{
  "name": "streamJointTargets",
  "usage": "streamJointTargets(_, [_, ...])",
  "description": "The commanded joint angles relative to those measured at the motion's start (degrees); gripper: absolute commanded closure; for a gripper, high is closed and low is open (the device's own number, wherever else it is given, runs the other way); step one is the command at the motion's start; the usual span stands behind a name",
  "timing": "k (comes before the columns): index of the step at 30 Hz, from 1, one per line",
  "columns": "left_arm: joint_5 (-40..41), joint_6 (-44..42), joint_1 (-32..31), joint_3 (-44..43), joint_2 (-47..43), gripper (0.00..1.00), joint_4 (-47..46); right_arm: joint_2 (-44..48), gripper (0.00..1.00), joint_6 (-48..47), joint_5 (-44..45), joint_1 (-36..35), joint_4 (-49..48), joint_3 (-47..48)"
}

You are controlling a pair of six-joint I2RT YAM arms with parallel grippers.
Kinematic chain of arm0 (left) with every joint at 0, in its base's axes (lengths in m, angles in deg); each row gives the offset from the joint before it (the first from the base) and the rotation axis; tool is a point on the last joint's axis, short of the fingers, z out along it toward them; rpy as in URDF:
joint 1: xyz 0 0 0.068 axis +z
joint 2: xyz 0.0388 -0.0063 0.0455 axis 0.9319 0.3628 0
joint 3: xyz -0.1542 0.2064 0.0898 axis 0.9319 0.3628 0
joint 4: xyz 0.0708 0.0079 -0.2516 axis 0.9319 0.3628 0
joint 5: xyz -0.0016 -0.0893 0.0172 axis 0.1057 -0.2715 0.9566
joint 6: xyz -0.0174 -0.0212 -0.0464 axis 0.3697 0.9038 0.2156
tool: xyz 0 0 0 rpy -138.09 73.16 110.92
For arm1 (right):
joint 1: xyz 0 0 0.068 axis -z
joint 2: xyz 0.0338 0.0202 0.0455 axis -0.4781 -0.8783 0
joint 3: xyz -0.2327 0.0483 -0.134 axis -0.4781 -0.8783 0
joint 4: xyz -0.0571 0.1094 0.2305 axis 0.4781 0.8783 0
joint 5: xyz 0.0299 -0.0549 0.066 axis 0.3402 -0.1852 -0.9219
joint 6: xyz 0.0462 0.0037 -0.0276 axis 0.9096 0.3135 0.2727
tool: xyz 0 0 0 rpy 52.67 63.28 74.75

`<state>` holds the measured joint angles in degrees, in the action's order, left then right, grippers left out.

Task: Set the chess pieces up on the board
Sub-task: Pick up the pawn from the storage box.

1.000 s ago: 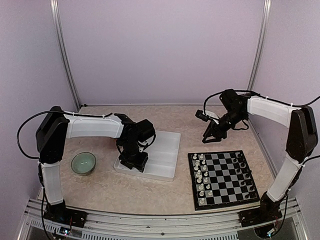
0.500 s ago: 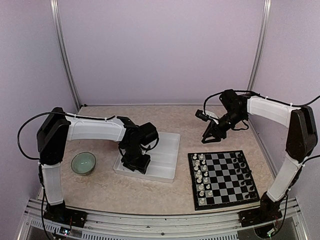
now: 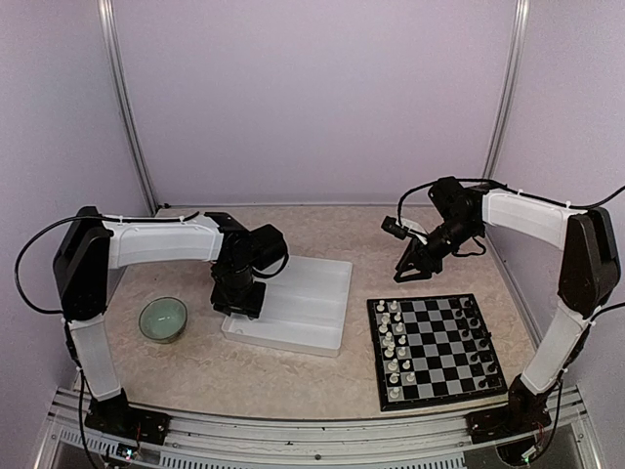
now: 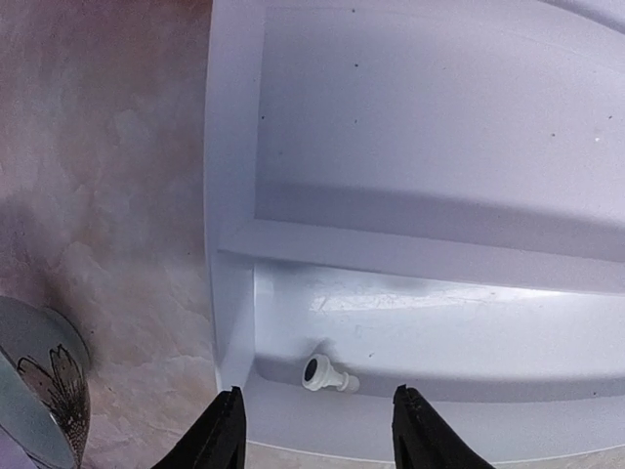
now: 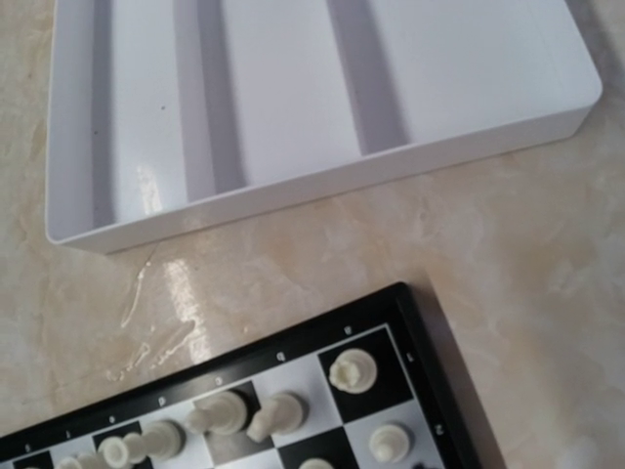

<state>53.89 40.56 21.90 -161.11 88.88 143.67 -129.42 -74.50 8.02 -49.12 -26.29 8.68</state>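
The left gripper (image 4: 317, 399) hangs with fingers apart above a tiny white pawn (image 4: 325, 374) lying in the white plastic tray (image 4: 234, 244). The right gripper (image 3: 415, 262) is partly open.

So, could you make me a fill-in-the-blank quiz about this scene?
The white piece in the tray lies on its ___.
The bowl sits to the tray's ___.
The left end effector, above that piece, is ___.
The board's black pieces line its ___ edge.
Missing: side; left; open; right.
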Motion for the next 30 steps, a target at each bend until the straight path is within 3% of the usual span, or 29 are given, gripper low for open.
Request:
streamJointTargets(1, [-3.1,1.4,0.2,2.9,-0.6,0.5,-0.1,-0.4,0.57,0.5,-1.1,-0.6,0.3,0.5])
streamJointTargets(5, [-7.9,0.7,0.2,5.5,-0.2,0.55,-2.8,-0.7,0.58,0.5,-1.0,-0.6,0.3,0.8])
streamJointTargets(16, [-8.6,-1.6,3.4,7.9,0.7,0.65,-5.9,-0.6,0.59,0.5,-0.7,-1.0,0.6,0.7])
streamJointTargets(30, [-13.8,-4.6,4.8,10.4,0.8,0.97,-10.0,-0.1,0.59,0.2,0.3,-1.5,0.5,0.0])
